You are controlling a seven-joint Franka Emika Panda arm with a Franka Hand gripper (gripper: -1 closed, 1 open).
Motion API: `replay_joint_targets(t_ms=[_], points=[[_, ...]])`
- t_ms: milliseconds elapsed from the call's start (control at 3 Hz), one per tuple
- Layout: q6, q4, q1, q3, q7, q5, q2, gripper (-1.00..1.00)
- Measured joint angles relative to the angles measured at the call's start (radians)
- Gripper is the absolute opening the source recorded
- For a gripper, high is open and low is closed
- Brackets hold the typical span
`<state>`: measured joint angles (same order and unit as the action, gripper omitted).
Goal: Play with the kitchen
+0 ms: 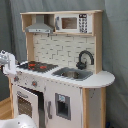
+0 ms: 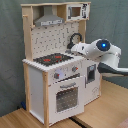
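Your white-and-light-wood toy kitchen (image 2: 55, 70) stands on the wooden floor (image 2: 107, 107) — the white arm's gripper (image 2: 71, 47) is in front of it; finger state — I cannot tell.

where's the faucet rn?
The black faucet stands behind the sink, right of the stovetop in the first exterior view, against the tiled backsplash.

In the second exterior view the arm (image 2: 97, 50) hides the sink; its claw is in sight in front of the counter.
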<state>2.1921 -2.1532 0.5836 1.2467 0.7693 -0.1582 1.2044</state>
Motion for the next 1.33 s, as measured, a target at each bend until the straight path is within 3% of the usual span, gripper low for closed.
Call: replay_joint_targets(t_ms=[1333], points=[[-0.068,-0.013,-0.006,-0.003,0.369,-0.134,-0.187,1.00]])
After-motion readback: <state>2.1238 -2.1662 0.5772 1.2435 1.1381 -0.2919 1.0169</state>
